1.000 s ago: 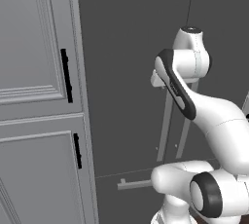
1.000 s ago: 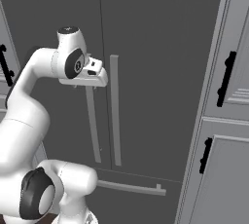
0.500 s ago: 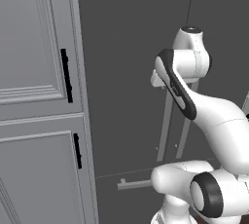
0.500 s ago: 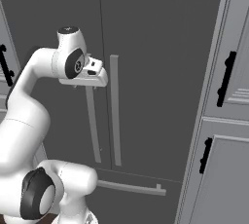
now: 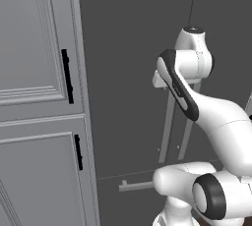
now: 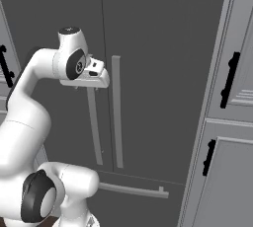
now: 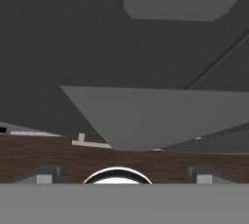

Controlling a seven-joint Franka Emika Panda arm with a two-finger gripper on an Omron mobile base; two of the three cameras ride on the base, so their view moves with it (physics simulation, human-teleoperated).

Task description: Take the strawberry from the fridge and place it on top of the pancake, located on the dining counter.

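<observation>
Step in hand, as judged: opening the fridge (image 6: 158,63), approach phase. Doors are seen shut in both base views, so no strawberry can be made out; it is presumably inside, behind the doors. Pancake and dining table aren't to be placed from here.

The gripper (image 6: 94,75) is held at centre left of the right base view, just beside the top of the left silver bar handle (image 6: 95,132); contact can't be confirmed. In the hand view the two finger tips (image 7: 46,174) are set far apart at the bottom edge, w/ nothing between them: jaws spread about fully, nothing gripped.

Next move, as judged: jaws to be brought round one vertical handle (image 5: 166,127), closed on it, then door pulled outward. A drawer handle (image 6: 133,190) is seen lower centre; grey cabinets (image 5: 34,97) at left.
</observation>
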